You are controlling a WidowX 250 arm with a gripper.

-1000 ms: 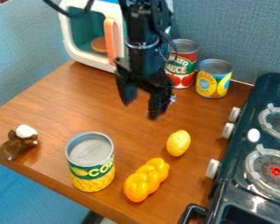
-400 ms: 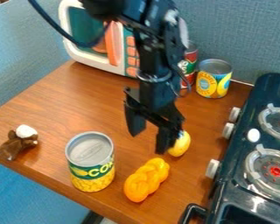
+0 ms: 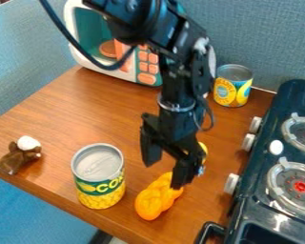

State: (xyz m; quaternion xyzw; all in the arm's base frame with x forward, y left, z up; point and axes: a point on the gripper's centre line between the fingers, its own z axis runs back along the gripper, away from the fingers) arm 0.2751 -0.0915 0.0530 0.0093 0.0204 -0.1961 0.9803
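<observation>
Twisted orange loaf (image 3: 154, 201) lies on your counter (image 3: 85, 114), between the corn can (image 3: 99, 183) and the stove (image 3: 269, 190). Your tool (image 3: 163, 177) hangs at its far end, fingers well apart, gripping nothing; you can't tell whether it touches the loaf. A yellow oval piece (image 3: 203, 147) sits partly hidden behind your tool.

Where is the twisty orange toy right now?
In the camera view, the twisty orange toy lies low in the middle, just right of the yellow-and-green can, its upper end partly hidden behind the gripper.
</observation>
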